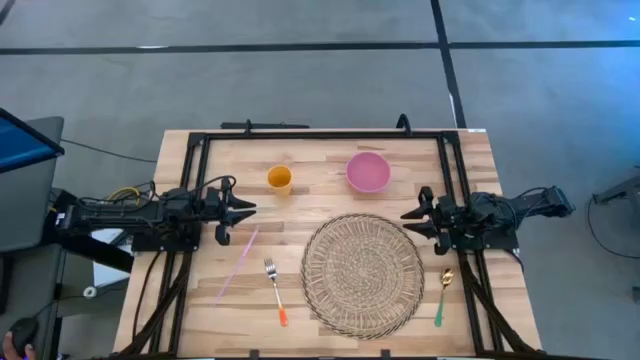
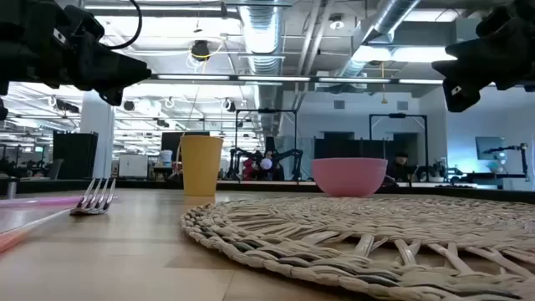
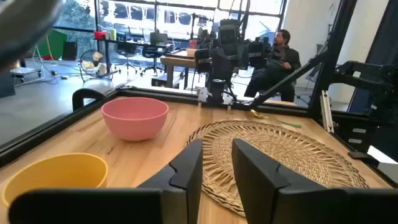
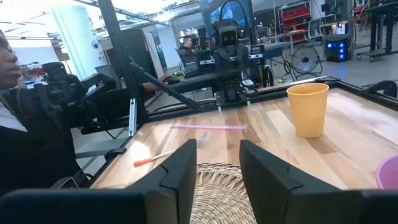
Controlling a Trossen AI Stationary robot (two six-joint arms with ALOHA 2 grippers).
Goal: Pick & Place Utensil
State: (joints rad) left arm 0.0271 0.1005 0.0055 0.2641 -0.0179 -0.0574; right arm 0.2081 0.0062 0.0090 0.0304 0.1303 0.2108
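Observation:
A fork with an orange handle [image 1: 275,289] lies flat on the table left of the round woven placemat [image 1: 363,273]; it also shows in the low view [image 2: 94,199] and the right wrist view [image 4: 168,153]. A gold spoon with a green handle [image 1: 442,295] lies right of the mat. A pink straw [image 1: 237,262] lies left of the fork. My left gripper [image 1: 243,210] hovers open above the table's left side, and my right gripper [image 1: 412,219] hovers open above the right side; both point toward the mat and touch nothing.
A yellow cup [image 1: 279,179] and a pink bowl [image 1: 368,171] stand toward the far edge. A black frame [image 1: 320,133] borders the table. People sit in the room beyond, seen in both wrist views.

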